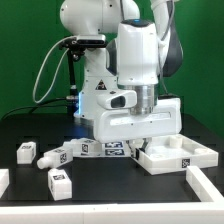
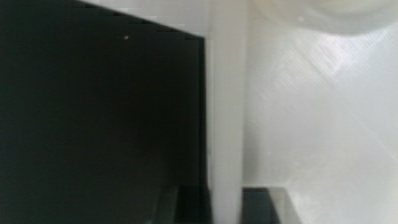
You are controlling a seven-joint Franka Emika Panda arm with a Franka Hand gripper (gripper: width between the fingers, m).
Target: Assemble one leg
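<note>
Several small white legs with marker tags lie on the black table at the exterior view's left: one leg (image 1: 25, 152) far left, one (image 1: 46, 158) beside it, one (image 1: 60, 183) near the front. My gripper (image 1: 148, 108) is shut on the rim of the large white panel (image 1: 130, 122), which lies flat on the table. In the wrist view the panel (image 2: 311, 110) fills one side, and its rim runs down between my dark fingers (image 2: 270, 206); the gripper (image 2: 226, 206) closes round it. No leg shows in the wrist view.
The marker board (image 1: 100, 150) lies beside the panel. A white part with tags (image 1: 176, 156) sits at the exterior view's right. White frame pieces (image 1: 206, 186) border the front corners. The arm's base (image 1: 95, 75) stands behind.
</note>
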